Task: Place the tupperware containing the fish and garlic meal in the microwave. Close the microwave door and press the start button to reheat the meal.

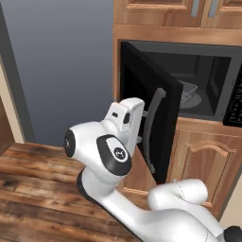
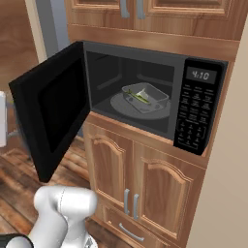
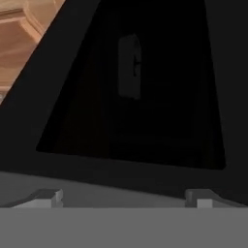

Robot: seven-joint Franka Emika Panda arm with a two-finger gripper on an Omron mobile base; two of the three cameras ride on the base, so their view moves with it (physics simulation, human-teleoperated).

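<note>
The black microwave (image 2: 111, 72) stands open, and the tupperware (image 2: 145, 97) rests on its round turntable (image 2: 120, 104). Green and pale bits of the fish and garlic meal (image 2: 140, 97) show inside the tub. The tupperware (image 1: 187, 92) also appears deep in the cavity in the left base view. The microwave door (image 1: 142, 80) hangs about half open, its curved grey handle (image 1: 152, 127) facing out. My white hand (image 1: 126, 116) is at the door's outer face, left of the handle. My gripper (image 3: 128, 196) is open, its fingertips wide apart, close to the dark glass window (image 3: 131, 97).
The keypad and clock panel (image 2: 196, 109) sits on the microwave's right side. Brown wooden cabinets (image 2: 145, 179) lie below and above. A plain grey-blue wall is to the left of the door. My own arm (image 1: 99, 153) is bent low in front of the door.
</note>
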